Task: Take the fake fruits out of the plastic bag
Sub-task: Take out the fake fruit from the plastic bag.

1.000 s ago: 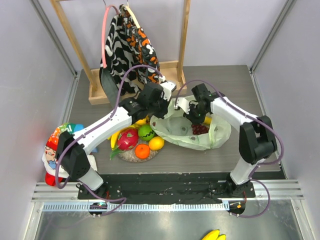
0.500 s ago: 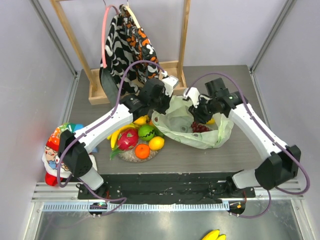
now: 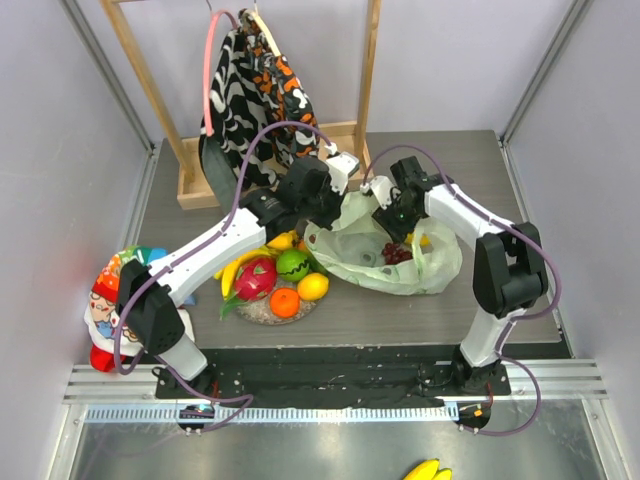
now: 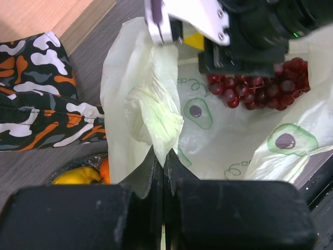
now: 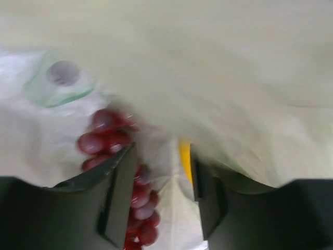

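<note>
Top external view: the bag (image 3: 395, 270) lies crumpled on the worktop (image 3: 340, 322), with the grapes (image 3: 399, 256) inside it. The left claw (image 3: 336, 202) is at the bag's far-left rim. In the left wrist view, this claw (image 4: 164, 154) is closed tight on a bunched fold of the pale film. The right claw (image 3: 393, 222) reaches into the bag's mouth, just above the grapes. The right wrist view is blurred, but its jaws stand well apart and hold nothing. The grapes (image 5: 112, 138) and a sliver of yellow fruit (image 5: 184, 156) lie just beyond them. Just left of the bag, a dragon fruit (image 3: 256, 278), watermelon (image 3: 292, 264), orange (image 3: 285, 302), lemon (image 3: 313, 287) and bananas (image 3: 234, 274) sit together on a plate (image 3: 262, 315)
</note>
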